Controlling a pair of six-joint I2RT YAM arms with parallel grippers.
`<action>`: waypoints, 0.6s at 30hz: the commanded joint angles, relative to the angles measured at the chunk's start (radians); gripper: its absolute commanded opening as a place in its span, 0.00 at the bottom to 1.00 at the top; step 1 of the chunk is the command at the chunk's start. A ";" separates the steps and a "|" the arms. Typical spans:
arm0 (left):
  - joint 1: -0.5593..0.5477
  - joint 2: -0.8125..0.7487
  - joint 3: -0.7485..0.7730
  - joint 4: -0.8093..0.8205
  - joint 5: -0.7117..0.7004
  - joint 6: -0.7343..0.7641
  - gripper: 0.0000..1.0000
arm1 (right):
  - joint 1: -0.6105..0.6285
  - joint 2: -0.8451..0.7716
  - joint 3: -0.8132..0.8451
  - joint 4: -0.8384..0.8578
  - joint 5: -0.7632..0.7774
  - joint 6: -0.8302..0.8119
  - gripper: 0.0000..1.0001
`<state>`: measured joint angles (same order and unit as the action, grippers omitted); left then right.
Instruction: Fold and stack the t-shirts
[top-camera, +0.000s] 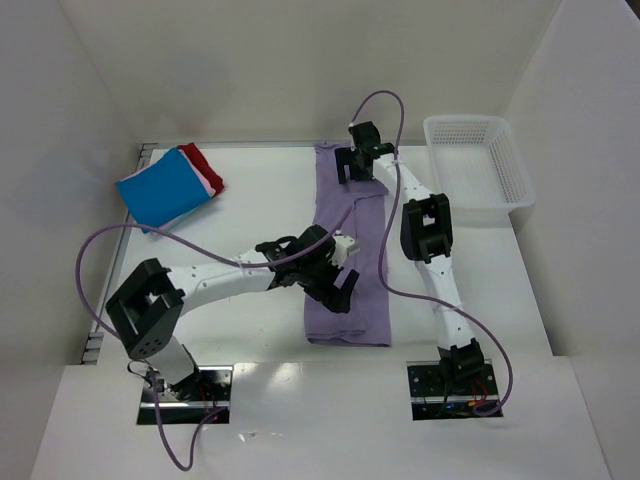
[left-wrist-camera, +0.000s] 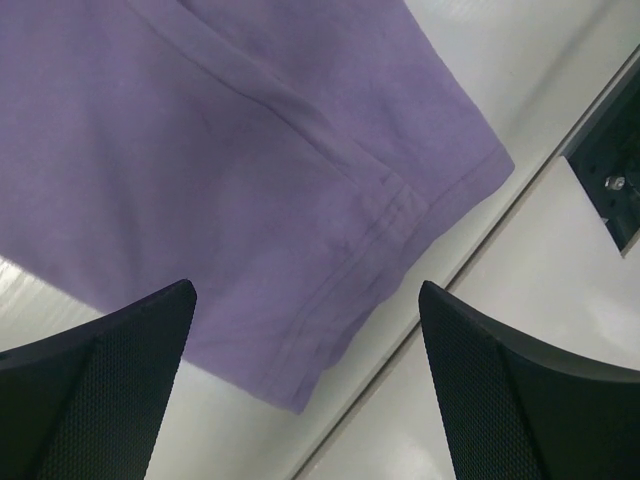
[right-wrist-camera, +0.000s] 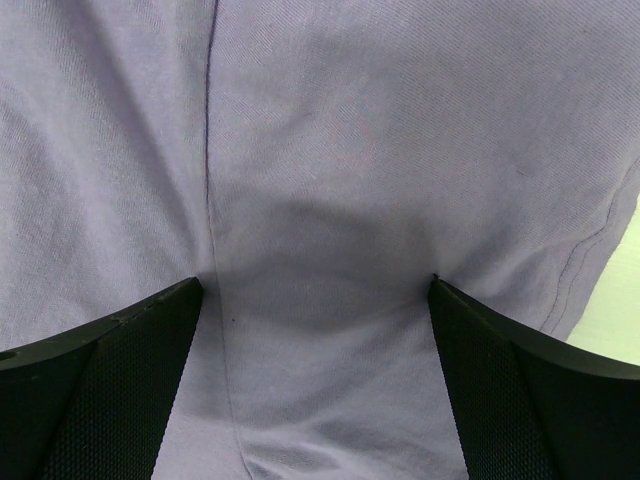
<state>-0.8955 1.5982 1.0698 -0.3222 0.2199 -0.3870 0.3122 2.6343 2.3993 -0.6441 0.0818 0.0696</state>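
Note:
A lavender-purple t-shirt (top-camera: 350, 262) lies flat on the white table, folded into a long strip running from far to near. My left gripper (top-camera: 340, 288) hangs open over the strip's near left part. In the left wrist view, that gripper (left-wrist-camera: 307, 292) has nothing between its fingers, and the shirt's hemmed near corner (left-wrist-camera: 330, 330) lies below it. My right gripper (top-camera: 352, 165) stands open at the strip's far end. In the right wrist view, that gripper (right-wrist-camera: 315, 285) spreads wide, with its fingertips (right-wrist-camera: 185, 295) down against the lavender cloth (right-wrist-camera: 330, 150). Bright blue (top-camera: 162, 188), pink and red (top-camera: 204, 162) folded shirts are stacked at the far left.
A white mesh basket (top-camera: 478, 165) stands at the far right. White walls enclose the table on three sides. A purple cable loops from each arm. In the left wrist view, the table's near seam (left-wrist-camera: 470, 262) and a dark base mount (left-wrist-camera: 612, 190) show just past the shirt's corner.

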 joint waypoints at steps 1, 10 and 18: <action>-0.005 0.043 0.048 0.064 0.067 0.068 1.00 | 0.013 -0.027 -0.038 -0.065 -0.039 0.015 1.00; -0.005 0.177 0.108 0.040 0.102 0.057 1.00 | 0.013 -0.027 -0.048 -0.065 -0.039 0.015 1.00; -0.005 0.209 0.075 -0.020 0.084 0.011 1.00 | 0.013 -0.027 -0.037 -0.065 -0.039 0.015 1.00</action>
<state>-0.8955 1.7962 1.1435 -0.3187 0.2935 -0.3485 0.3122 2.6282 2.3882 -0.6369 0.0795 0.0692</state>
